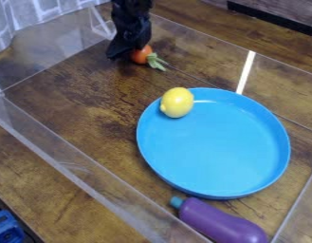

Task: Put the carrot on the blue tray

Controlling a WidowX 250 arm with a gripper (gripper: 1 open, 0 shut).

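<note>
Tool (133, 49) sits at upper centre-left of frame, black, angled down onto the carrot (144, 55). Jaws read as closed on the carrot's orange body; green leaves poke out to the right of the tool, toward frame centre. Carrot looks to be still down on the wooden bench (69, 104), not lifted as far as can be told.

Blue tray (228, 152) fills the centre-right, well apart from the carrot, down and right of it. A yellow lemon (178, 102) rests on the tray's upper-left edge area, inside the rim. Purple eggplant (222, 224) lies at bottom of frame just beside the tray's lower rim, off the tray. Clear plastic walls ring the work area.

Progress, judged: early. Grasp appears made, nothing else done. Left: lift carrot, carry it down-right across the bench, set it on bare tray surface clear of the lemon, let go. Carrot not yet on tray.
</note>
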